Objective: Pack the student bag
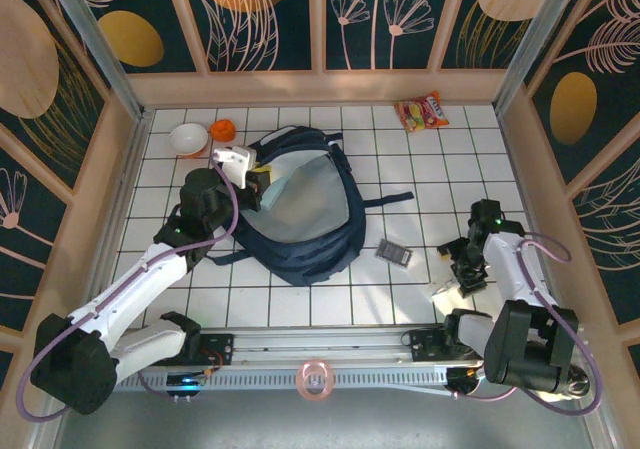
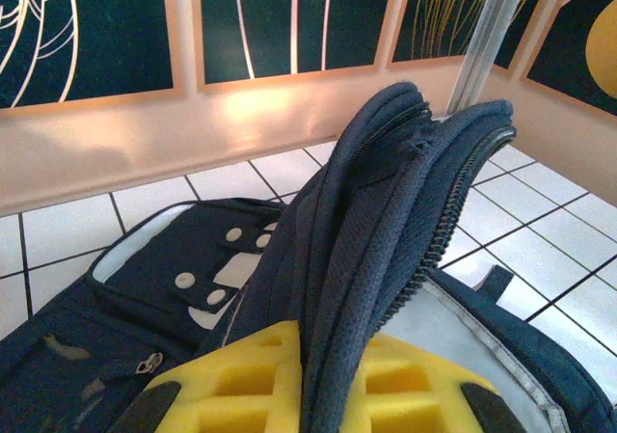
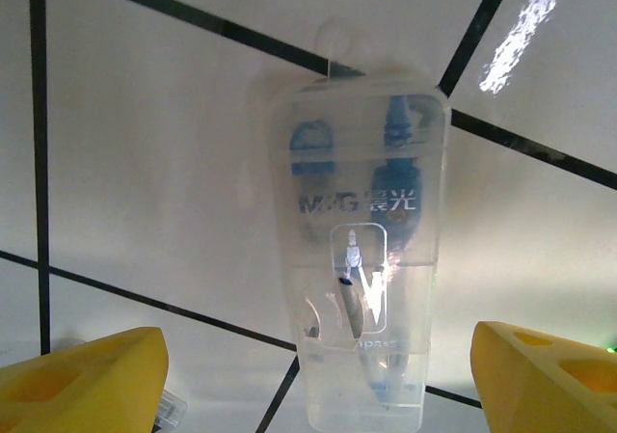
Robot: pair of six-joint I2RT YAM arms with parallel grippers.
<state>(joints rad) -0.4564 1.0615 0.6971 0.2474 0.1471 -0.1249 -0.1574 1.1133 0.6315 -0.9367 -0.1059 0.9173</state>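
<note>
Now, my left gripper [image 2: 323, 394] clamped on large navy-blue fabric backpack [image 2: 386, 192] edge, my right gripper [image 3: 318, 380] fingers apart, clear plastic compass case [image 3: 362, 250] just beneath.

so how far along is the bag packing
Done: the student bag lies unzipped, its flap pinched up by the left fingers. In hand: the right fingers hang open over a clear compass case. Left: that case, a snack packet and a small dark item lie outside.

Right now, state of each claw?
Left claw: shut on the student bag flap.
Right claw: open, facing a clear compass case.
</note>
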